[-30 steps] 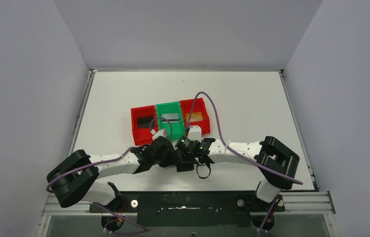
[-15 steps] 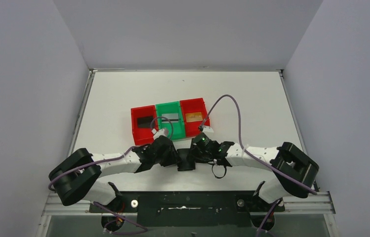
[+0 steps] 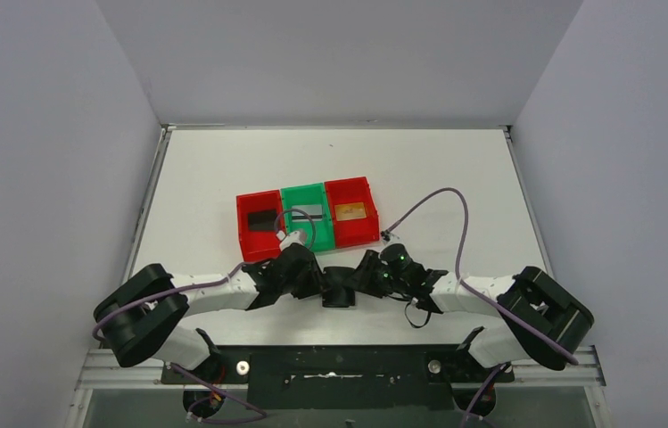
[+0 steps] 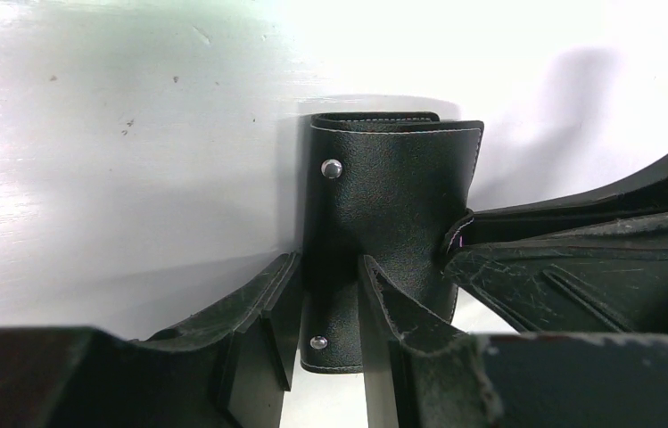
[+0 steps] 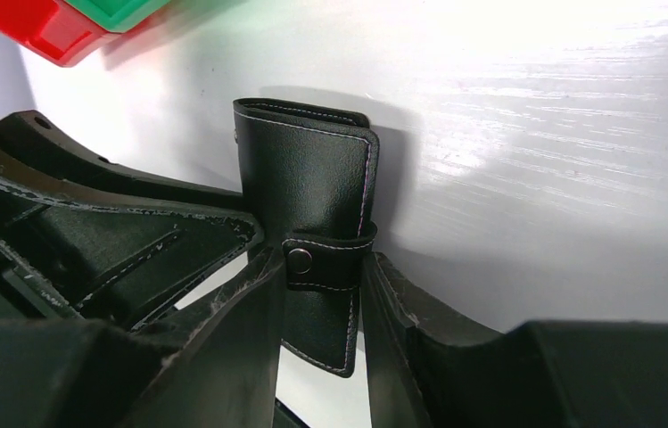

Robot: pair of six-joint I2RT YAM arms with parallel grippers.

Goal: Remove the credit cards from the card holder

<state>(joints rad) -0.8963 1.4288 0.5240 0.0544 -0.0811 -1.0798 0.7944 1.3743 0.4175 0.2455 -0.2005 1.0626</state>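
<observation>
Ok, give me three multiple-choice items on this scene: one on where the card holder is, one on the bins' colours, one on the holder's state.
1. Where is the card holder?
A. In the green bin
B. Gripped between the left end effector and the right end effector, on the near side of the bins
C. At the table's far edge

2. The bins are:
A. Two red, one green
B. Three green
C. One red, two blue

3. The card holder is:
A. Spread open flat
B. Folded shut, strap snapped
C. Torn in two

Answers:
1 B: both wrist views show it clamped.
2 A: the top view shows red, green and red in a row.
3 B: the right wrist view shows the snapped strap wrapped around it.
</observation>
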